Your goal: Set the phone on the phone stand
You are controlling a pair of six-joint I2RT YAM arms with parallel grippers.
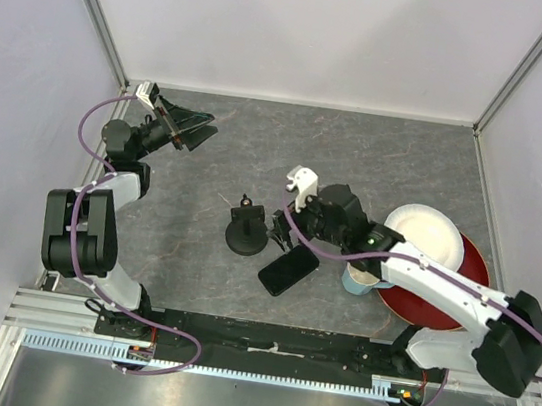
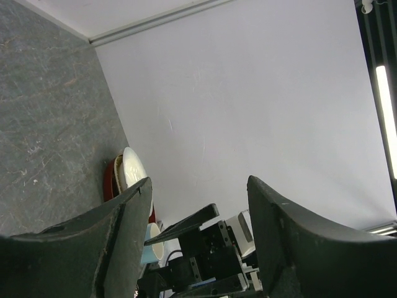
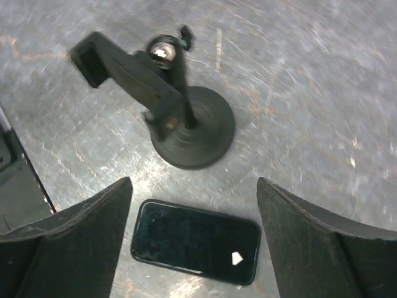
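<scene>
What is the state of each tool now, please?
Left tool: open, holding nothing.
Right tool: open, empty; the phone is not grasped.

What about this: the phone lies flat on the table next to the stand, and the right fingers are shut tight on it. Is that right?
Not quite. The right fingers are open, not shut on the phone; the right wrist view shows them spread wide above it. The rest holds: it lies flat on the table next to the stand.
</scene>
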